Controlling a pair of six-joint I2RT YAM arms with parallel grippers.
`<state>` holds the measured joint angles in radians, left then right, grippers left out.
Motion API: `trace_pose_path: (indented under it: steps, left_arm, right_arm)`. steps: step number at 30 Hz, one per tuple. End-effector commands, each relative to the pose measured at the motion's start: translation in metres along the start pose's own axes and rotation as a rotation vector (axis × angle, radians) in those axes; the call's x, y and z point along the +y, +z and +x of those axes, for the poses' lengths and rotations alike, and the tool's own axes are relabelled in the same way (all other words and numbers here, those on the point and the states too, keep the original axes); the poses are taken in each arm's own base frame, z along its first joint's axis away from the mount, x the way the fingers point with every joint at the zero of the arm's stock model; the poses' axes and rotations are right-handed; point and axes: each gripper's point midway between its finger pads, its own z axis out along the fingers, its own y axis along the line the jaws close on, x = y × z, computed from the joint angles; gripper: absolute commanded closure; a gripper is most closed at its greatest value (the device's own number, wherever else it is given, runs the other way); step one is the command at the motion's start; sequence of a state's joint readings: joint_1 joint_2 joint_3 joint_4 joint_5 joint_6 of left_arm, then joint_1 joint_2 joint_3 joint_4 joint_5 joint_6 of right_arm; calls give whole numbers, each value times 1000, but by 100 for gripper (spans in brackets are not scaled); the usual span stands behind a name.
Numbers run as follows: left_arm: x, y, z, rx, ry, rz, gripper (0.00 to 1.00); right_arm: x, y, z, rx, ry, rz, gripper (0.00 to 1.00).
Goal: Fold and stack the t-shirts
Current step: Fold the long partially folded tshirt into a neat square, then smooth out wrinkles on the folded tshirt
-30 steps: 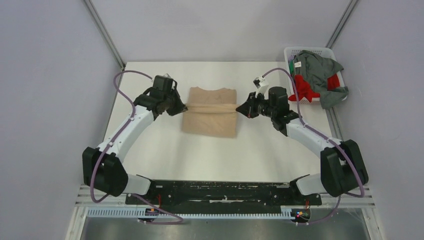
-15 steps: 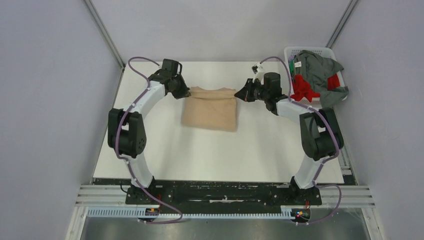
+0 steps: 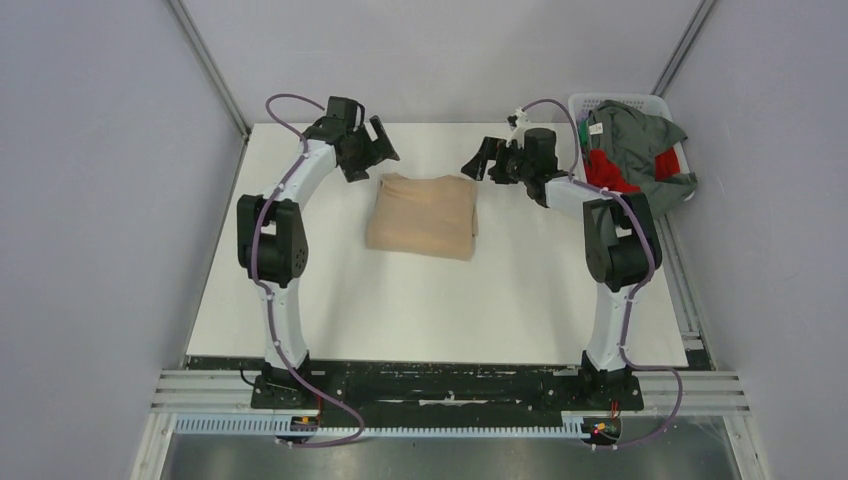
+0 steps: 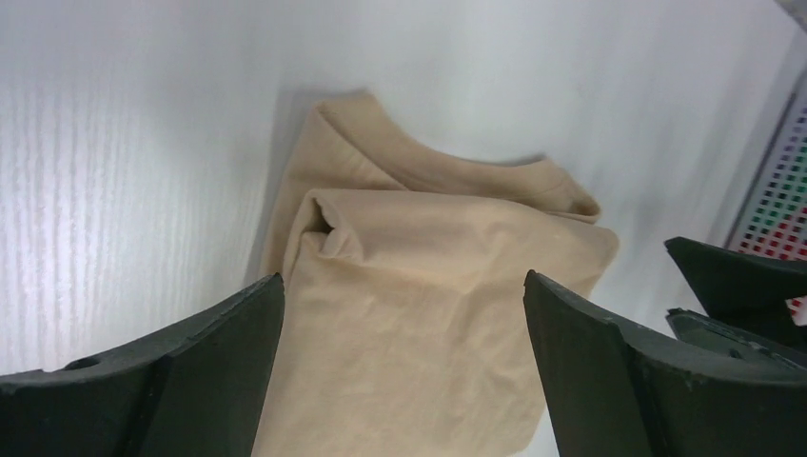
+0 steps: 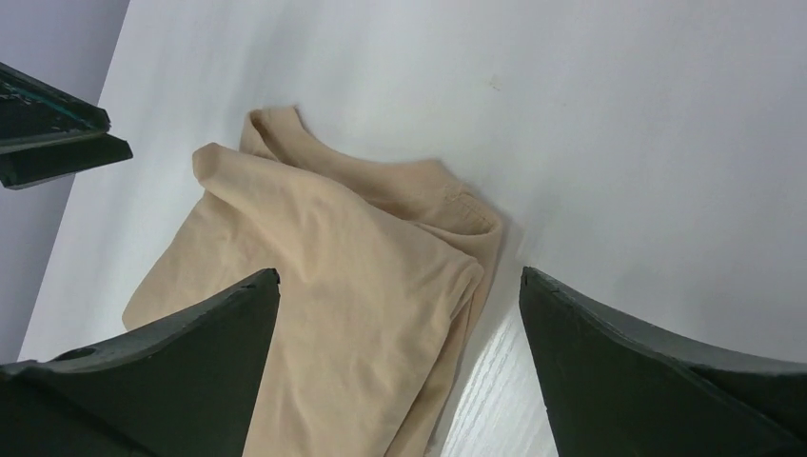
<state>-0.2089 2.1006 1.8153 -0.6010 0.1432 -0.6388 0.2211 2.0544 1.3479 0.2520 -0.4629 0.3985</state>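
Note:
The tan t-shirt [image 3: 422,215] lies folded into a small rectangle on the white table, its collar edge toward the back. My left gripper [image 3: 372,155] hangs open just off the shirt's back-left corner. Just off the back-right corner, my right gripper [image 3: 478,161] is open too. In the left wrist view the tan t-shirt [image 4: 419,314] shows between my spread fingers [image 4: 228,352], untouched. The right wrist view shows the same tan t-shirt [image 5: 343,286] below my wide-apart fingers [image 5: 609,352]. A grey-green t-shirt [image 3: 640,140] and a red t-shirt [image 3: 605,175] sit in the basket.
The white lattice basket [image 3: 600,100] stands at the table's back right corner, with the grey-green shirt spilling over its right rim. Grey walls close in the table at the back and both sides. Both arms stretch far toward the back.
Both grippers carried the tan shirt's near edge back over itself, then opened and let go. The shirt now lies folded shorter, and both arms have reached farther back.

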Motion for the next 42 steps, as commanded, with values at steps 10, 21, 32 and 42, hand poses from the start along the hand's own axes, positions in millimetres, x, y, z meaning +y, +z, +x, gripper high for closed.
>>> trace_pose_path:
  steps: [10,21,32,42]
  left_arm:
    - [-64,5,36,104,41,219,0]
    - [-14,92,24,49,-20,-24,0]
    - [-33,30,21,77,2,-10,0]
    - [-56,-90,57,-55,97,91,0]
  right_arm:
    - [70,-25,6,-22,-72,-160,2]
    - [12,58,34,93,-105,-12,2]
    - [27,42,3,116,-231,-6,2]
    - [123,-63,30,40,-243,-195,2]
